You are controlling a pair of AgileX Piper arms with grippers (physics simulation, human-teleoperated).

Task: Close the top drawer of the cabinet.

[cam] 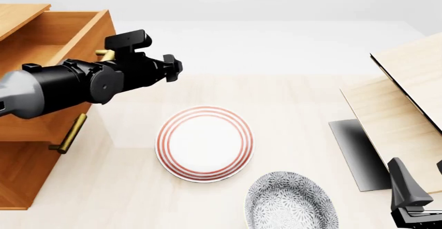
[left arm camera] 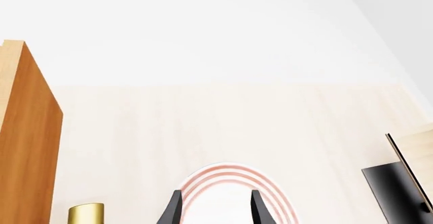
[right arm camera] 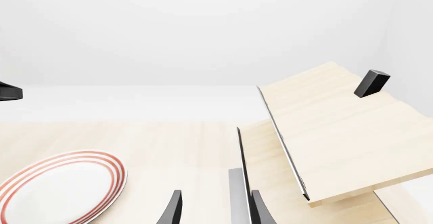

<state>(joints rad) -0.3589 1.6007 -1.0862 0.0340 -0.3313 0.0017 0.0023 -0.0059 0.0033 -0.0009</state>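
Observation:
The cabinet (cam: 24,172) stands at the table's left edge. Its top drawer (cam: 59,32) is pulled out, and its open box shows from above. A bit of its brass handle (cam: 103,54) shows behind my left arm. My left gripper (cam: 173,68) is open and empty. It hovers just right of the drawer front, above the table and apart from the wood. In the left wrist view the open gripper (left arm camera: 216,210) has the orange wood side (left arm camera: 27,133) and a brass handle end (left arm camera: 86,214) beside it. My right gripper (cam: 420,181) is open and empty at the near right.
A red-ringed white plate (cam: 204,143) lies mid-table, also in the wrist views (left arm camera: 230,188) (right arm camera: 61,188). A grey patterned plate (cam: 290,203) lies near the front. A pale wood box structure (cam: 400,94) on a black base (cam: 355,151) stands right. The lower drawer handle (cam: 71,133) juts out.

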